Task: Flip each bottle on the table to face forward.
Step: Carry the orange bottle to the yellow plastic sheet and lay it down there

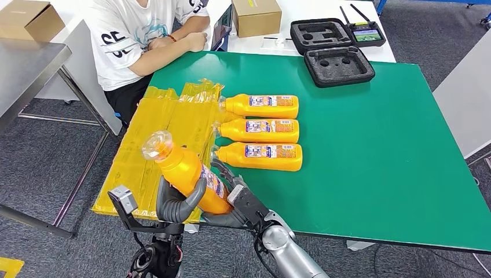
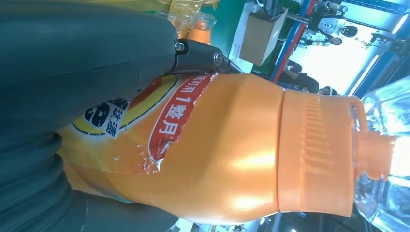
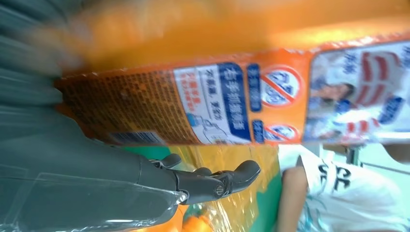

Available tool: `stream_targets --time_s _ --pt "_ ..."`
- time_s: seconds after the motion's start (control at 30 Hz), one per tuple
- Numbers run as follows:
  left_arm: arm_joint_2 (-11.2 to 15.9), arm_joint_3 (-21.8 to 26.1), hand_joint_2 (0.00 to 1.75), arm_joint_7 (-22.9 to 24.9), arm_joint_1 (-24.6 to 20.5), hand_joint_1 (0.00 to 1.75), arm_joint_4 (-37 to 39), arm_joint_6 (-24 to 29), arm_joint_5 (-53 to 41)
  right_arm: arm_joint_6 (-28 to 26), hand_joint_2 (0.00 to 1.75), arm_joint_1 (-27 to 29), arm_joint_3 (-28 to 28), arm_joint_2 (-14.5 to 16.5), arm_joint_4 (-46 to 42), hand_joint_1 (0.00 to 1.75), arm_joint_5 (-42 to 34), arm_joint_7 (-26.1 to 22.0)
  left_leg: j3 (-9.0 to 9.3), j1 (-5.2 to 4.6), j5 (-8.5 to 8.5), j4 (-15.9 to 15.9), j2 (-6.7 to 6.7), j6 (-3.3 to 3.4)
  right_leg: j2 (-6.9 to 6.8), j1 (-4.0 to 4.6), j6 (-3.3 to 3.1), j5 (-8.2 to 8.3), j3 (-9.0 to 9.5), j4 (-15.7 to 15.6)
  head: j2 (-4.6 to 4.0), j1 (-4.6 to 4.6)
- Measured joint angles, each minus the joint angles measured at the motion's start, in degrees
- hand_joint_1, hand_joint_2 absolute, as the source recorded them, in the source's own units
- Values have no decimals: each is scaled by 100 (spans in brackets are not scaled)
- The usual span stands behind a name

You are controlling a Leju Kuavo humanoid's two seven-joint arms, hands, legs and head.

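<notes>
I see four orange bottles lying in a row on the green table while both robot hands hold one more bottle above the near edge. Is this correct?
Not quite: three bottles lie in the row on the green table, as the head view shows. Only the left hand holds the lifted bottle.

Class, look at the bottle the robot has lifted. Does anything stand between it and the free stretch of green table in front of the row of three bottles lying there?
The open right hand does. The lifted bottle, gripped by the left hand, hangs over the table's near edge; the three lying bottles sit beyond that bare strip.
</notes>
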Motion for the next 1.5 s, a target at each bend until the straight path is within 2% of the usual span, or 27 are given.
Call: stream_targets --time_s 0.17,0.3,0.37,0.5,0.57,0.67,0.83,0.9,1.0,1.1,1.2,1.37,1.5 --pt "5 65 175 -164 -161 175 94 202 -59 -340 0 11 -133 11 -190 0 -306 -299 0 0 0 0 1 0 0 0 0 0 0 0 0 0" --pt "15 300 175 -377 -345 175 177 694 -370 -407 0 50 -295 5 -549 0 -486 -355 1 0 1 0 2 0 0 0 0 1 -1 0 -1 0" --pt "49 478 175 -517 -462 175 194 1260 -914 -444 0 177 -347 -18 -904 0 -630 -440 1 1 3 0 1 -1 -1 1 0 1 -2 1 -1 0" --pt "402 956 175 -401 -973 175 386 3305 -2837 -925 0 721 -355 -106 -2385 0 -1317 -648 0 6 4 0 0 -3 -1 5 -1 0 -4 3 -1 0" --pt "624 1245 175 -289 -1336 175 642 3587 -3261 -1224 0 892 -326 -153 -3075 0 -1592 -590 0 9 3 -1 2 -4 0 9 -2 0 -4 3 -1 -2" --pt "798 1586 175 -316 -1676 175 982 3576 -3393 -1382 0 968 -262 -216 -3654 0 -1804 -546 1 10 4 -2 6 -5 5 9 -3 1 -3 4 -1 -1" --pt "900 1818 175 -271 -1766 175 1227 3698 -3696 -1389 0 956 -219 -251 -3895 0 -1933 -580 0 3 5 0 4 -4 3 2 -3 1 -2 3 0 1" --pt "962 1862 175 -20 -1795 175 1320 3698 -4087 -1394 0 951 -219 -251 -3944 0 -1976 -579 -1 3 5 0 3 -4 3 1 -2 1 -3 3 0 2" --pt "1101 1862 175 600 -1892 175 1561 3625 -5095 -1392 0 952 -222 -251 -3999 0 -2075 -551 0 3 5 0 4 -5 4 2 -2 1 -5 3 0 1" --pt "1245 1750 175 1093 -1997 175 1833 3371 -6112 -1311 0 987 -241 -255 -4022 0 -2136 -539 1 4 5 0 4 -5 4 4 -3 1 -6 3 0 -1" --pt "1357 1502 175 1373 -2105 175 2145 2934 -6659 -1193 0 1035 -283 -256 -4024 0 -2116 -554 1 5 5 0 4 -5 4 4 -3 1 -6 3 0 1" --pt "1411 1191 175 1486 -2293 175 2531 2635 -6812 -1127 0 1051 -328 -256 -4022 0 -2087 -560 0 3 5 0 4 -5 6 2 -2 2 -6 3 -1 2" --pt "1480 950 175 1479 -2393 175 2726 1978 -6820 -1050 0 1052 -346 -257 -3968 0 -2086 -557 0 3 5 0 3 -5 6 2 -2 2 -5 3 -1 0"
